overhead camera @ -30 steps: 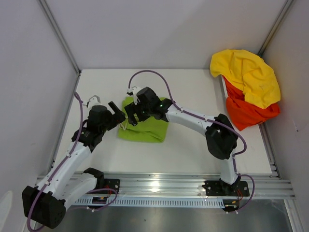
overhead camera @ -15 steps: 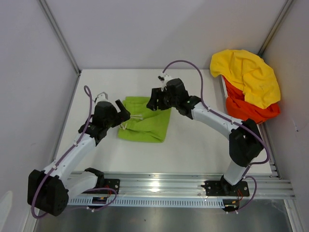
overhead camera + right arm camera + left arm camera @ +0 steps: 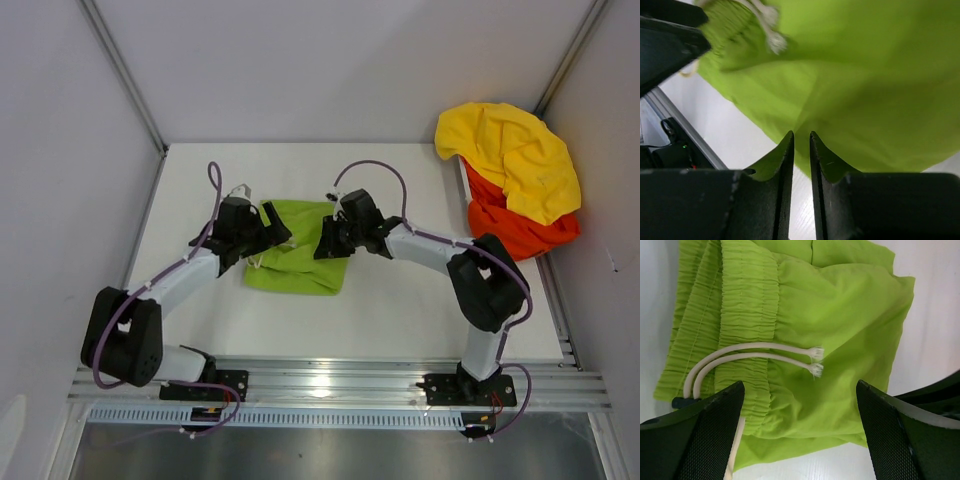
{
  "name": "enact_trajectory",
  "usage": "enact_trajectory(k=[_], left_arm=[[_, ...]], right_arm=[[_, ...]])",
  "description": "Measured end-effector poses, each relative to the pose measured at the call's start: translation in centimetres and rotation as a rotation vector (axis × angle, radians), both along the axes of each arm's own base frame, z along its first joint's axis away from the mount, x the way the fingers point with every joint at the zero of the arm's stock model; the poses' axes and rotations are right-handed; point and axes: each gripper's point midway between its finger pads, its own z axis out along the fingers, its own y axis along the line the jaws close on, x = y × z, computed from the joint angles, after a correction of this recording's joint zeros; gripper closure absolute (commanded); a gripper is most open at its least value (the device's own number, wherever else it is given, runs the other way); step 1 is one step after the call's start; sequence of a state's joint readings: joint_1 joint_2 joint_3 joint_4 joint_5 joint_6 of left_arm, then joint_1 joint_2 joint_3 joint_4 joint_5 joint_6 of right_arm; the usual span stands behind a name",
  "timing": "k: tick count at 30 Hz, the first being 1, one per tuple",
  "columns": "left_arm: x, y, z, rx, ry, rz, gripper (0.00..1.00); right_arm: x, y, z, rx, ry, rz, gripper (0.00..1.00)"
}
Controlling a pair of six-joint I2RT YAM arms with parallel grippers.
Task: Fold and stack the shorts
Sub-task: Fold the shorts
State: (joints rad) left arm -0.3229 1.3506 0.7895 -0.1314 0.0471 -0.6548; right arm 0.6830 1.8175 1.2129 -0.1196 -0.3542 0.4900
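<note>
While the right gripper [image 3: 328,243] has swung away from the waistband side, out past the far corner and back down to the opposite edge of the lime-green cloth shorts [image 3: 300,265], its jaws have drawn in from wide to a thin slit. In the right wrist view the green cloth lies just beyond and under the fingertips [image 3: 782,152]. You can see none of it in the slit, so enter this hand as clenched on nothing visible, with a pinch unconfirmed. The left gripper [image 3: 262,236] has come forward from beside the cloth to its waistband edge. Its fingers [image 3: 715,435] are spread wide and released, with the gathered elastic waistband [image 3: 747,315] and the white drawstring [image 3: 765,352] lying between and just ahead of them. Judgement: the green pair already sits as a flat folded rectangle, bracketed by your two hands, so this looks like a last tidy or the set-up for one more fold. The orange-red cloth shorts [image 3: 515,240] lie crumpled well out on the right arm's outer side, under a yellow cloth [image 3: 515,150], still unfolded, so stacking has not begun.
</note>
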Motion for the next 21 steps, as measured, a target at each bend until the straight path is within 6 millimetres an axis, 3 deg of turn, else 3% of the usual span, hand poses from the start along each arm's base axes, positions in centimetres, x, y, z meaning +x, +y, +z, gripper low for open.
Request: enact_trajectory(k=[5, 11, 16, 21], left_arm=[[0.8, -0.6, -1.9, 0.003, 0.042, -0.012, 0.07], [1.4, -1.1, -3.1, 0.001, 0.065, -0.024, 0.07], [1.5, -1.1, -2.8, 0.000, 0.056, -0.023, 0.08], [1.2, -0.9, -0.1, -0.014, 0.001, -0.021, 0.07]], right_arm=[[-1.4, 0.0, -4.7, -0.060, 0.101, 0.025, 0.80], [-4.1, -0.1, -6.5, -0.122, 0.152, 0.063, 0.80], [-4.9, -0.5, -5.9, -0.151, 0.163, 0.093, 0.78], [-2.8, -0.8, -2.2, -0.074, 0.135, 0.081, 0.77]])
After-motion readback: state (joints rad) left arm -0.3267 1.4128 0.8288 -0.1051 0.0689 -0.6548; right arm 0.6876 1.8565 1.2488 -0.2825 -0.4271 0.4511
